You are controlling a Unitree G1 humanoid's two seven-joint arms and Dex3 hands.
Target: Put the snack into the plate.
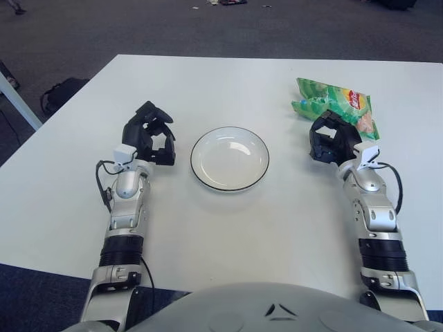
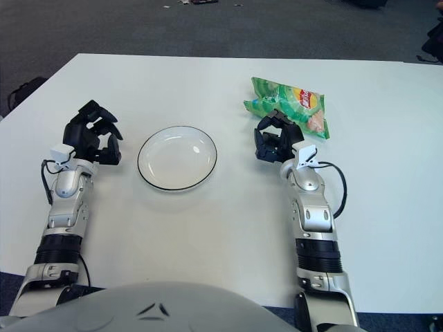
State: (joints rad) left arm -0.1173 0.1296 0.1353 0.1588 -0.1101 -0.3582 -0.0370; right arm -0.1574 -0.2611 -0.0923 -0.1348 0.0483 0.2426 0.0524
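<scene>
A green snack bag (image 1: 337, 104) lies flat on the white table (image 1: 228, 221) at the right, far side. A white plate (image 1: 230, 158) with a dark rim sits empty in the middle. My right hand (image 1: 331, 138) is just in front of the bag, its black fingers (image 1: 320, 128) curled and reaching the bag's near edge, holding nothing. My left hand (image 1: 149, 134) shows left of the plate, fingers loosely curled and empty.
The table's far edge runs across the top, with dark carpet beyond it. A dark bag (image 1: 61, 93) lies on the floor off the table's left side. A cable (image 1: 395, 183) loops beside my right wrist.
</scene>
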